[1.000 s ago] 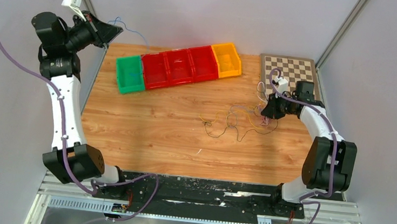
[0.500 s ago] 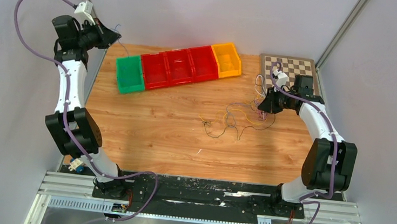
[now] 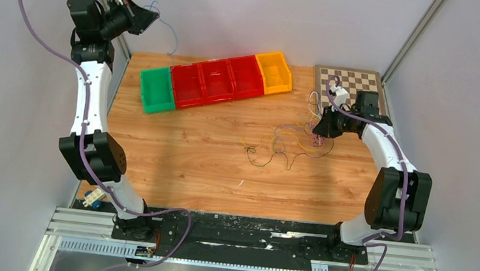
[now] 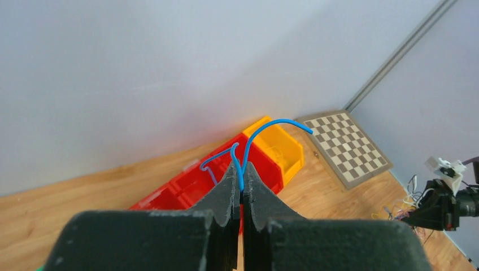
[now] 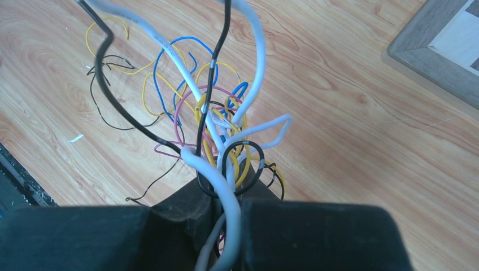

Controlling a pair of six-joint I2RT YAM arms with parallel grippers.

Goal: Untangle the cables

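A tangle of thin cables (image 3: 289, 142), yellow, black, blue, white and purple, lies on the wooden table right of centre. My right gripper (image 3: 322, 128) is shut on the bundle at its right end; white, black and yellow strands (image 5: 226, 147) rise from between its fingers. My left gripper (image 3: 150, 17) is raised high at the far left, above the table's back corner. It is shut on a single blue cable (image 4: 248, 148) whose loop and free end curl out beyond the fingertips; this blue cable (image 3: 167, 34) hangs free of the tangle.
A row of bins stands at the back: green (image 3: 157, 89), several red (image 3: 217, 80), orange (image 3: 274, 72). A chessboard (image 3: 350, 83) lies at the back right, close behind my right gripper. Grey walls close in the left, back and right sides.
My left arm has swung a little way across, keeping the blue cable high above the back left corner. My right gripper has barely moved.
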